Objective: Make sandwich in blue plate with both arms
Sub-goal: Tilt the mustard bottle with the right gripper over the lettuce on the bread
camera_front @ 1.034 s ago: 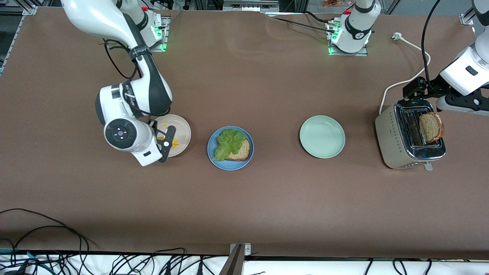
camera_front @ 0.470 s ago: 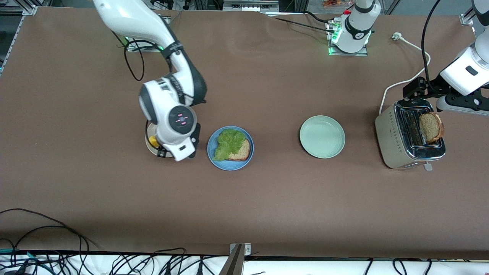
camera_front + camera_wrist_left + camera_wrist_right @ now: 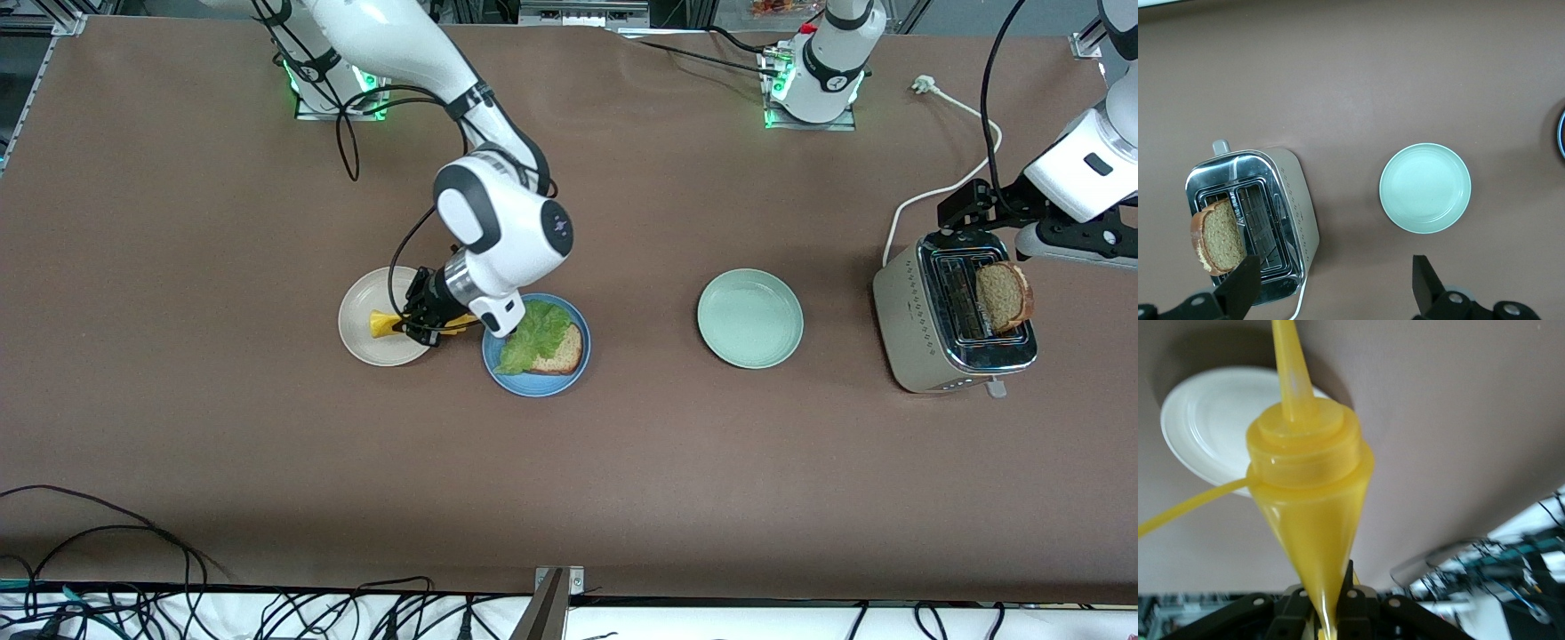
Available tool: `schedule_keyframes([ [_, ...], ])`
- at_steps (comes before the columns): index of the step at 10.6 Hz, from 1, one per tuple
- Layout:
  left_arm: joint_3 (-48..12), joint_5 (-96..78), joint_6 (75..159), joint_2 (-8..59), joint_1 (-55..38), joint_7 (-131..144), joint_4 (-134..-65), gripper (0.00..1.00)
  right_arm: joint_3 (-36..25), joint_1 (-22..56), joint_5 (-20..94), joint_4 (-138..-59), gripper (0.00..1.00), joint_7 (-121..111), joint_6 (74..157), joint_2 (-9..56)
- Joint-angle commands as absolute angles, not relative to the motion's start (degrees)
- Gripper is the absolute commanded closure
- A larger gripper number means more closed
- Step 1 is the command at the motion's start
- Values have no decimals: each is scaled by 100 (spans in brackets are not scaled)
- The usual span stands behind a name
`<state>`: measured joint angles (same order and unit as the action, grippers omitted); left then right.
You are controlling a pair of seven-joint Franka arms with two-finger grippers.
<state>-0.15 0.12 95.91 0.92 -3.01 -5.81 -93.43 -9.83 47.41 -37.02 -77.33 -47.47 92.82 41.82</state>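
Note:
The blue plate [image 3: 536, 384] holds one brown bread slice [image 3: 562, 353] with a green lettuce leaf [image 3: 533, 333] on it. A second bread slice [image 3: 1003, 296] stands in the toaster [image 3: 925, 329]; it also shows in the left wrist view [image 3: 1218, 235]. My right gripper [image 3: 425, 322] is shut on a yellow squeeze bottle [image 3: 384, 323], held sideways over the gap between the beige plate [image 3: 364, 342] and the blue plate. The bottle fills the right wrist view [image 3: 1310, 500]. My left gripper [image 3: 1062, 238] is open and empty, up over the toaster, fingertips apart in its wrist view [image 3: 1331, 287].
A pale green plate [image 3: 749, 318] sits bare between the blue plate and the toaster, also in the left wrist view [image 3: 1425, 188]. The toaster's white cord [image 3: 942, 191] runs toward the left arm's base. Loose cables lie along the table edge nearest the front camera.
My right arm has swung from the beige plate toward the blue plate, carrying the yellow bottle, which now lies sideways in the gripper. The left arm has not moved.

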Motion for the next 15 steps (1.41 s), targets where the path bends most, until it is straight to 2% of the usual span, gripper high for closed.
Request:
schedule_keyframes([
  [1, -26, -35, 9650, 9, -281, -589, -9413, 0, -1081, 5220, -4577, -7506, 90, -4589, 8650, 4456],
  [4, -26, -35, 9694, 9, -281, -589, -9404, 0, -1072, 5317, -4728, -7506, 90, -4079, 8289, 4500],
  [9, -35, -35, 9694, -9, -281, -589, -9439, 0, -1090, 5265, -4528, -7322, 90, -4157, 8218, 4430],
  [12, -35, -35, 9694, -9, -281, -589, -9439, 0, -1343, 5055, -3397, -7181, 90, -4437, 8147, 4097],
  [15, -35, -35, 9694, 0, -281, -589, -9439, 0, -1503, 4354, -1824, -7163, 90, -4789, 8156, 3605],
])
